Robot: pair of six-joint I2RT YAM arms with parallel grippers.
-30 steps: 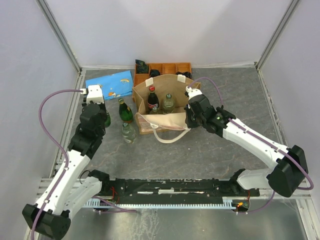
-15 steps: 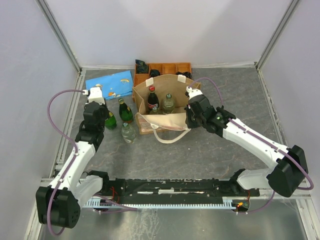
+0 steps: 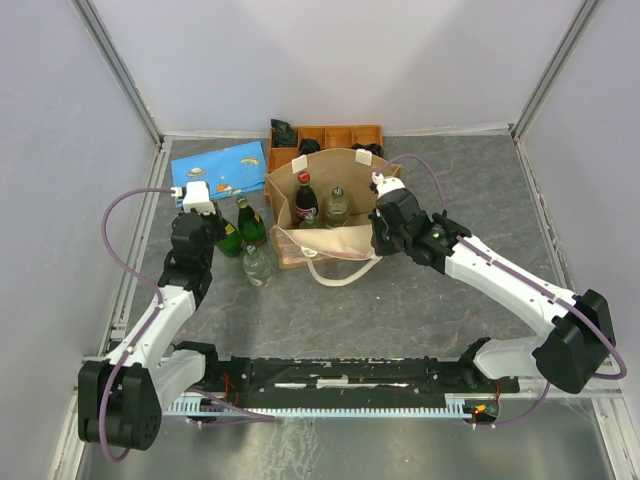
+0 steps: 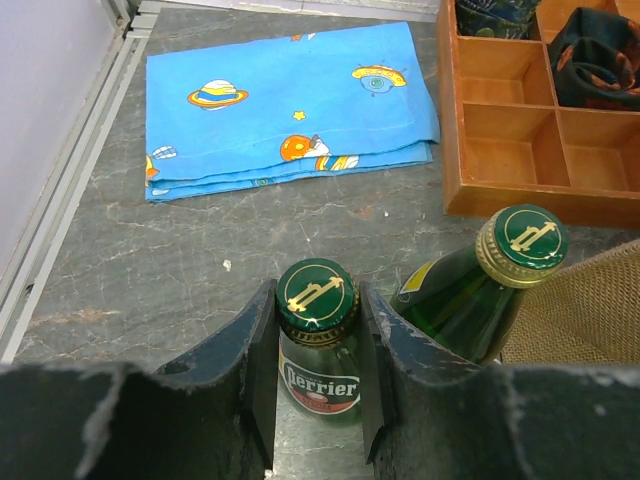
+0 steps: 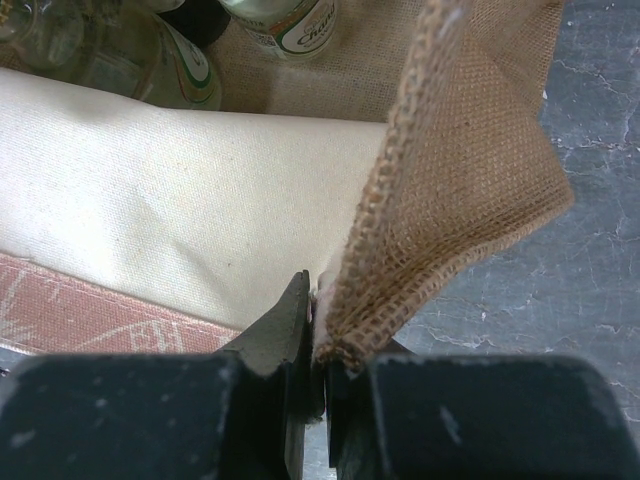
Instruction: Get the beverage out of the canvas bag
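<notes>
The canvas bag [image 3: 283, 190] stands open-mouthed in the middle of the grey table [image 3: 460, 170], just in front of a wooden tray [image 3: 345, 132]. A red-capped bottle [image 3: 304, 200] and a pale glass bottle [image 3: 336, 205] are upright inside it. The right gripper [image 5: 318, 320] is pinched tight on the bag's right-hand wall. Its wrist view shows the fingers closed flat on the woven edge with no gap between them.

A Perrier bottle [image 4: 318, 385] is outside the bag, to its left. The left gripper [image 4: 318, 305] has it by the neck, fingers parted only by the neck's width and pressing in just below the green cap. Whether the base rests on the table cannot be told, as the gripper body hides it.

A second green bottle [image 4: 465, 300] sits just beside the Perrier on the bag side, and a clear bottle [image 3: 257, 265] stands nearer the arms. A blue pouch [image 4: 290, 100] lies flat beyond.

The step in hand looks to be setting this drink down among those outside the bag. Done well, the bottle goes down straight and upright with a margin from its green neighbour. The fingers spread only once the base sits flat, then draw back without catching the cap. The right gripper's grip on the wall should hold the bag steady and its mouth open.
</notes>
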